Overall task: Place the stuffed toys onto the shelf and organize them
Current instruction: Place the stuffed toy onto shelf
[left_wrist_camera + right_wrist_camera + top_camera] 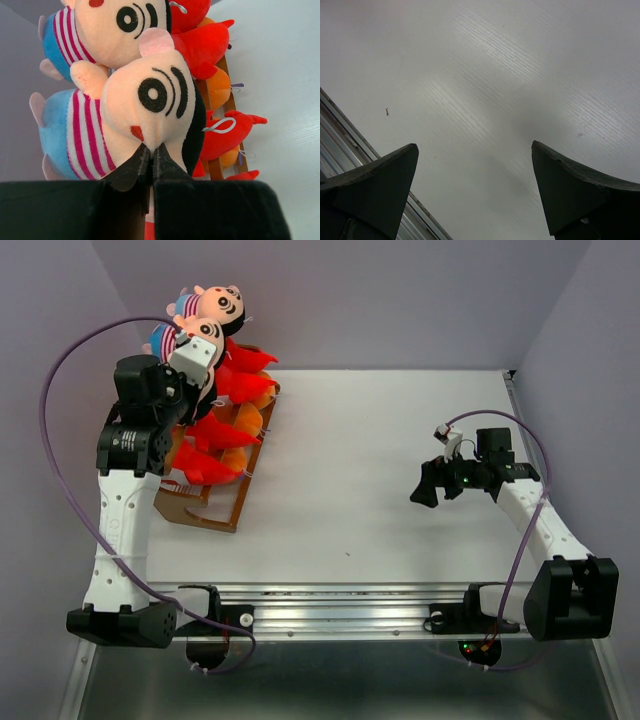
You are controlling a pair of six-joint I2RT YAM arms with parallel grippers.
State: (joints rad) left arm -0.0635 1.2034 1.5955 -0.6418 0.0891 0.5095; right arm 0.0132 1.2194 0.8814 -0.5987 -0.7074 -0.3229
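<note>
Two dolls in striped shirts lie side by side at the far end of the shelf [215, 512]. The nearer one touches the tips of the left fingers [150, 162], which are pressed together at its chin; whether they pinch any plush I cannot tell. Right of those tips, four red toys [227, 135] and three orange toys [220, 89] crowd the tiers up to the wooden edge. The right fingers [428, 488], spread wide and holding nothing, hang over the worktop [380, 500] with white surface all around, well apart from the shelf.
</note>
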